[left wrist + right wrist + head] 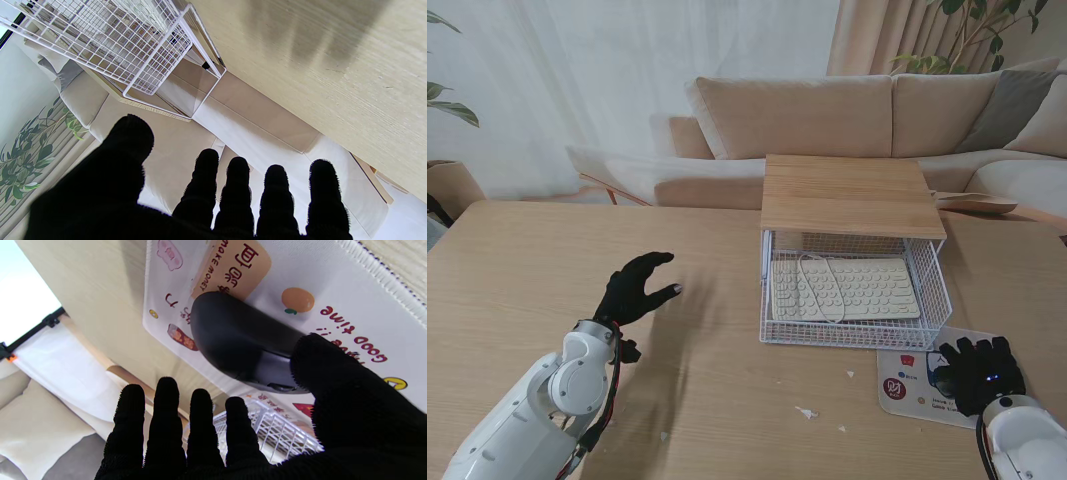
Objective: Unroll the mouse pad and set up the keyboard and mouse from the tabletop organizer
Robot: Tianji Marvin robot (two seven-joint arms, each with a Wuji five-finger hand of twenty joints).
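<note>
1. Right now my right hand (980, 374) sits at the lower right of the stand's frame, over the mouse pad (907, 385), which lies flat on the bench (517, 270).
2. Seen from the right wrist, the black mouse (240, 340) rests on the printed pad (333, 283); my thumb touches its side, while the four fingers (166, 413) are stretched out apart from it, so I have no closed grip on it.
3. My left hand (635, 288) hangs at left of centre, spread wide and holding nothing; its fingers (237, 186) show apart in the left wrist view.
4. The keyboard (847, 290) lies inside the white wire organizer (857, 335) at centre right, beneath its wooden top (847, 195), with a white cable (819, 285) looped across its keys.
5. The organizer's near edge stands just beside the pad's far edge.
</note>
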